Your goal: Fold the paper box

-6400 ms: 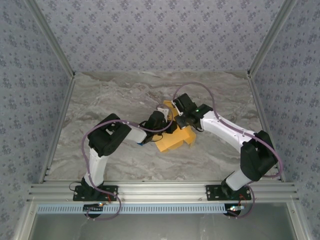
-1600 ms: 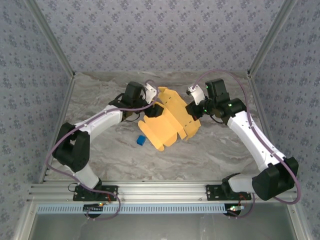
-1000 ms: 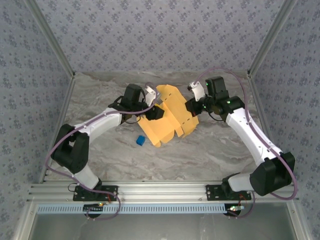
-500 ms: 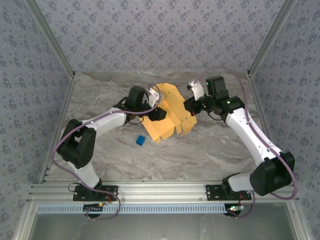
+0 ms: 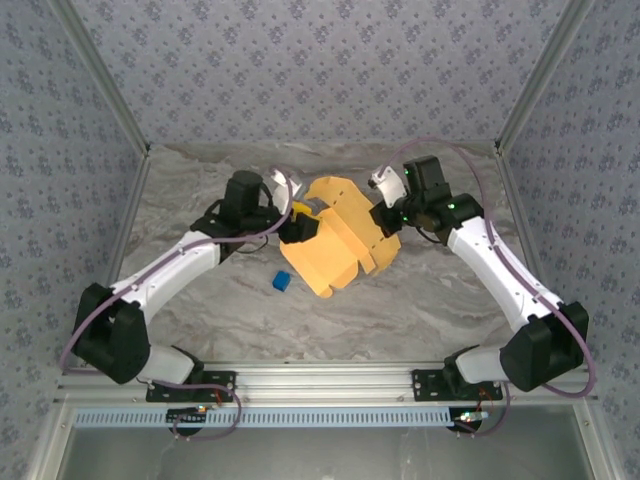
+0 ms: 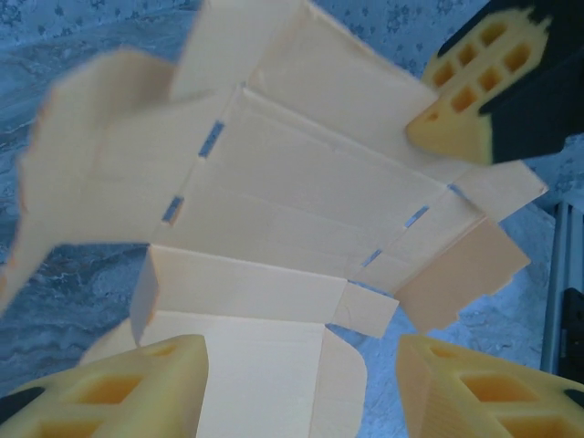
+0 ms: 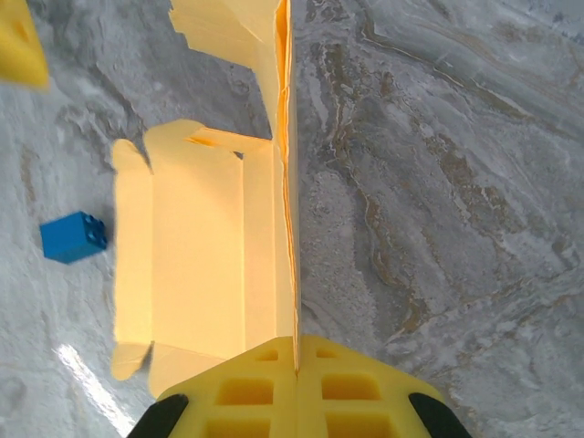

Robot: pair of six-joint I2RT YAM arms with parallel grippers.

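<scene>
Bright, even light; blurred left-wrist close-up

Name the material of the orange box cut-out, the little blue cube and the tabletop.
The paper box looks like thin matte card: sharp creases, cut slots. The blue cube is likely hard plastic, smooth with crisp edges. The table shows grey marble veining and a glare spot; stone or printed laminate, unclear.

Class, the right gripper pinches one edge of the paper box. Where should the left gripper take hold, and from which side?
Probably the free flap on the paper box's left side, approached from the left, opposite the right gripper. Thin card needs a pinch across its faces, and the open left gripper is clear of it.
</scene>
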